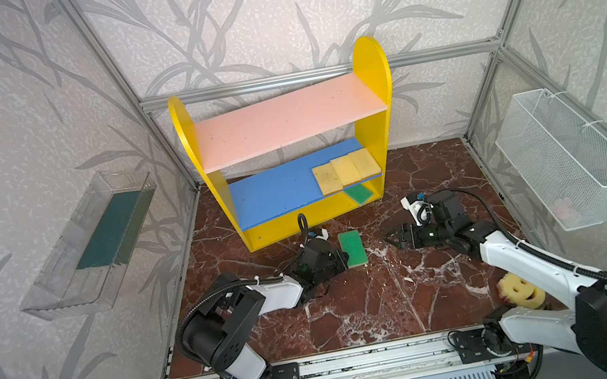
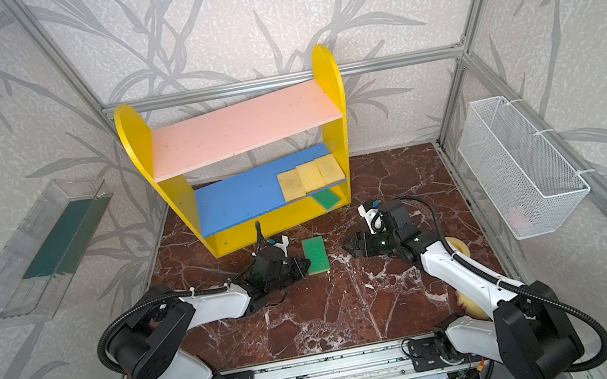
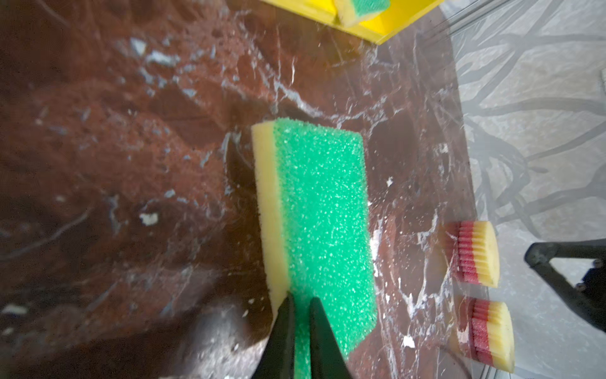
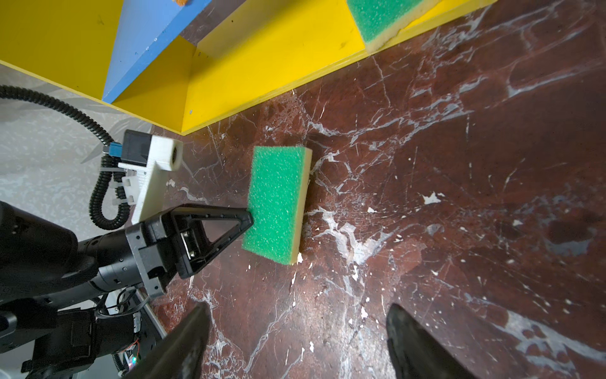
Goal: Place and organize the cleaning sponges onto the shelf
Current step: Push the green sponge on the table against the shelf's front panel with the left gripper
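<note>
tool of left arm [image 3: 300, 300], held low, pinches green sponge [image 3: 323, 213].

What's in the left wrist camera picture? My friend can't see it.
The left end effector pinches a green-topped sponge lying on red-brown marble. Two round yellow-and-pink sponges are nearby; another green sponge sits on the yellow shelf base.

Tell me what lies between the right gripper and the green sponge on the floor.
Only bare marble floor; both top views and the right wrist view show nothing between the open right gripper and the green sponge.
</note>
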Tool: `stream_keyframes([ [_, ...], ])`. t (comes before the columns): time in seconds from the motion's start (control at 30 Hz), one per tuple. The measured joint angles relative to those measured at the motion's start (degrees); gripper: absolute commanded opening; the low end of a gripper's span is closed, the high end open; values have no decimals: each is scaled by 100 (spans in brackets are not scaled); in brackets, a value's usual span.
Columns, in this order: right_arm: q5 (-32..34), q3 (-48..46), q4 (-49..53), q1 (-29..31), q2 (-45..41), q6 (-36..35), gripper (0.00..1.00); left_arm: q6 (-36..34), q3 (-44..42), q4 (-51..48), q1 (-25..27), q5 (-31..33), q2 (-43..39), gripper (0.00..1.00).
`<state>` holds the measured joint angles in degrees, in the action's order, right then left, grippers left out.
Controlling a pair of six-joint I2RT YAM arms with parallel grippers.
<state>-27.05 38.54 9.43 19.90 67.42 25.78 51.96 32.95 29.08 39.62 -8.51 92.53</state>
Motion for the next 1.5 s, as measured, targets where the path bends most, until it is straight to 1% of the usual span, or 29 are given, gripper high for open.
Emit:
stream_keyframes([
  [0.17,7,-101,0,-33,-96,39,83,2,96,367,-238,118,50,12],
  [0.27,9,-114,-2,-44,-105,57,83,2,284,629,-369,144,229,12],
  [0.53,7,-114,-9,-50,-105,61,82,-35,776,1196,-750,26,1128,11],
  [0.73,2,-114,-13,-55,-105,68,82,-83,1204,1209,-964,-155,1648,11],
  [1.1,-9,-114,-24,-79,-103,76,82,-146,1770,850,-975,-400,2098,11],
  [1.17,-20,-114,-24,-79,-103,76,82,-157,1825,850,-990,-402,2155,16],
  [1.23,-42,-114,-26,-79,-103,76,82,-157,1862,855,-1001,-411,2190,31],
  [1.33,-52,-114,-26,-79,-103,76,82,-146,1873,861,-1005,-428,2203,48],
  [1.43,-52,-114,-26,-79,-103,76,82,-136,1873,866,-1005,-428,2203,55],
  [1.5,-52,-114,-26,-79,-103,76,82,-136,1871,866,-1005,-426,2203,55],
])
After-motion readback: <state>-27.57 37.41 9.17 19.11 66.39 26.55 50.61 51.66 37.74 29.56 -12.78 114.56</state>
